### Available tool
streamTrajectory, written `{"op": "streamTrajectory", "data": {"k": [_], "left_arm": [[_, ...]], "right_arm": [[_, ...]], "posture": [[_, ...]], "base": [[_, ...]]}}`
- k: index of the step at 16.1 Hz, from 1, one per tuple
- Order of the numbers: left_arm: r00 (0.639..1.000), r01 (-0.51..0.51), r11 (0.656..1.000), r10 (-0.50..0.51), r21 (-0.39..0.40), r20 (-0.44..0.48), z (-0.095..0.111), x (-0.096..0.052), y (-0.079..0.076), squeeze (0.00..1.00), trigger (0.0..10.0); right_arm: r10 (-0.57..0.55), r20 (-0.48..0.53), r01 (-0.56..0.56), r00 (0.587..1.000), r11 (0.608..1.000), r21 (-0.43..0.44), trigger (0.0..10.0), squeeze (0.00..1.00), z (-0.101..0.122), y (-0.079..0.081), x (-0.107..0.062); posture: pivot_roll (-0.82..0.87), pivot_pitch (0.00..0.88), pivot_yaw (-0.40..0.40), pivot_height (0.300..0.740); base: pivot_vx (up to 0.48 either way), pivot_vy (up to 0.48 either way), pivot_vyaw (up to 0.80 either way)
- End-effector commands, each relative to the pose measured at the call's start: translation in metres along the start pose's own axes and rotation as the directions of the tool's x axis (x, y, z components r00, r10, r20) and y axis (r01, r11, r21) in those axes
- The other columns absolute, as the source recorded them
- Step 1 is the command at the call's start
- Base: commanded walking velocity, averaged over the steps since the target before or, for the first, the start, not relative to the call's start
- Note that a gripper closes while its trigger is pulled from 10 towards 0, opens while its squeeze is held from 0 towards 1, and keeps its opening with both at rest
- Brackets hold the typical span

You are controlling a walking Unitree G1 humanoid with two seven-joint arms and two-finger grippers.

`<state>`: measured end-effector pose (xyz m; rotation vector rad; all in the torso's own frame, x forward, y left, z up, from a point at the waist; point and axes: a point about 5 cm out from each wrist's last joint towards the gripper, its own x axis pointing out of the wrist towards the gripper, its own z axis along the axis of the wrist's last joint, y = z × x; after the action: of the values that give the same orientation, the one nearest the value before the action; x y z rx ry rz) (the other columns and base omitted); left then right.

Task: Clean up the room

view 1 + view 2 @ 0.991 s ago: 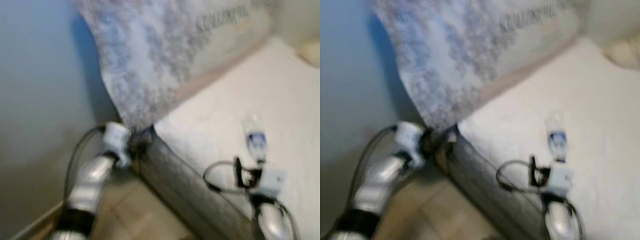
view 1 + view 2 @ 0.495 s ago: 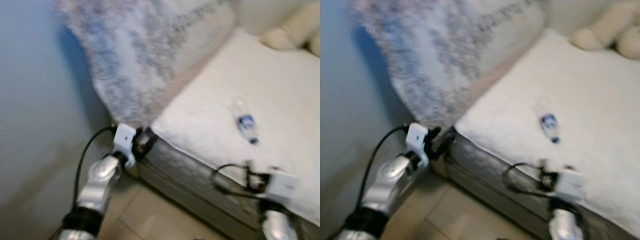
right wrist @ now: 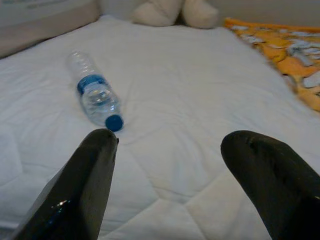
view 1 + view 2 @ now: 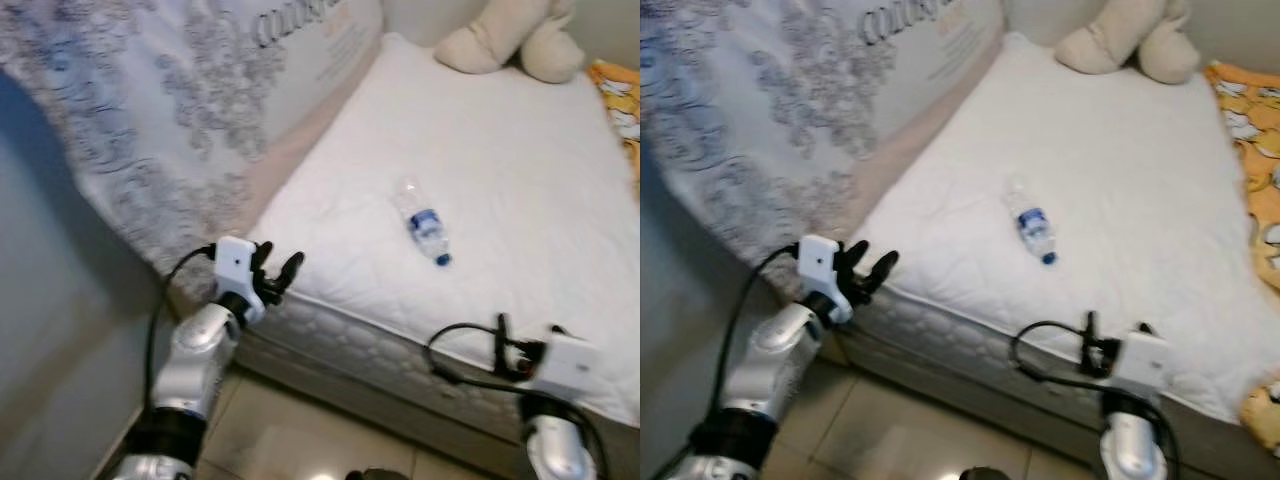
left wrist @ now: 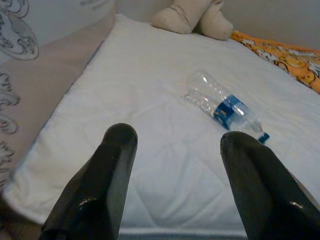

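A clear plastic bottle point(image 4: 422, 222) with a blue label and blue cap lies on its side on the white bed point(image 4: 520, 150), also visible as the bottle point(image 3: 95, 95). My left gripper point(image 4: 278, 262) is open at the bed's near left corner, well short of the bottle point(image 5: 225, 106). My right gripper point(image 3: 172, 142) is open and empty at the bed's front edge. The bottle's cap lies well beyond its fingertips point(image 3: 102, 140).
A beige plush toy point(image 4: 510, 40) sits at the head of the bed, an orange patterned blanket point(image 4: 622, 110) at its right side. A patterned mattress point(image 4: 150, 100) leans against the blue-grey wall point(image 4: 50, 350) on the left. Tiled floor point(image 4: 300, 430) lies before the bed.
The whole view has swung toward the bed and sharpened, so the camera moved. The bottle lies still. Both arms stay low at the bed's front edge.
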<state>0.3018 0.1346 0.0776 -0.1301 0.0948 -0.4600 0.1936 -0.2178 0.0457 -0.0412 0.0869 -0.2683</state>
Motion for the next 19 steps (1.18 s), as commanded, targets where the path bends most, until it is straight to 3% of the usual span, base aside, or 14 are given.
{"op": "streamTrajectory", "data": {"k": [1,5,8,14,17,18,19], "left_arm": [[0.998,0.053,0.998,-0.053,0.023,0.017,0.005,0.007,-0.011,0.00,10.0],[0.996,0.091,0.995,-0.092,0.032,0.013,0.004,0.009,-0.019,0.00,10.0],[0.997,0.078,0.997,-0.077,-0.003,0.021,0.005,0.010,-0.013,0.00,10.0],[0.996,0.081,0.997,-0.081,-0.011,0.033,0.009,0.011,-0.009,0.00,10.0],[0.995,-0.091,0.989,0.094,0.117,-0.021,0.002,0.008,0.004,0.00,10.0],[0.989,-0.141,0.982,0.146,0.127,-0.034,-0.002,0.005,0.008,0.00,10.0],[0.987,-0.154,0.981,0.157,0.122,-0.017,-0.002,0.001,0.009,1.00,10.0]], "right_arm": [[0.022,0.003,-0.022,1.000,1.000,-0.010,10.0,0.00,0.003,0.001,0.004],[0.034,0.008,-0.034,0.999,0.999,-0.017,10.0,0.00,0.004,0.003,0.007],[0.067,-0.011,-0.067,0.998,0.997,-0.029,10.0,0.00,0.004,0.008,0.009],[0.085,0.000,-0.085,0.996,0.996,-0.032,10.0,0.00,0.007,0.012,0.013],[0.093,0.018,-0.093,0.995,0.995,-0.038,10.0,0.00,0.011,0.011,0.014],[0.092,0.021,-0.091,0.995,0.995,-0.041,10.0,0.00,0.012,0.009,0.016],[0.094,0.024,-0.093,0.995,0.995,-0.044,10.0,0.00,0.013,0.009,0.017]], "posture": [[-0.01,0.000,-0.005,0.728],[-0.01,0.000,-0.002,0.728],[0.00,0.000,-0.007,0.728],[0.01,0.000,-0.011,0.728],[0.01,0.000,-0.012,0.728],[0.01,0.000,-0.011,0.728],[0.01,0.000,-0.010,0.728]], "base": [[0.000,-0.472,0.00],[0.069,-0.440,0.00],[0.000,0.000,-0.46],[0.000,0.480,-0.69],[0.000,0.000,-0.38],[0.000,0.000,0.00],[0.000,0.000,0.00]]}}
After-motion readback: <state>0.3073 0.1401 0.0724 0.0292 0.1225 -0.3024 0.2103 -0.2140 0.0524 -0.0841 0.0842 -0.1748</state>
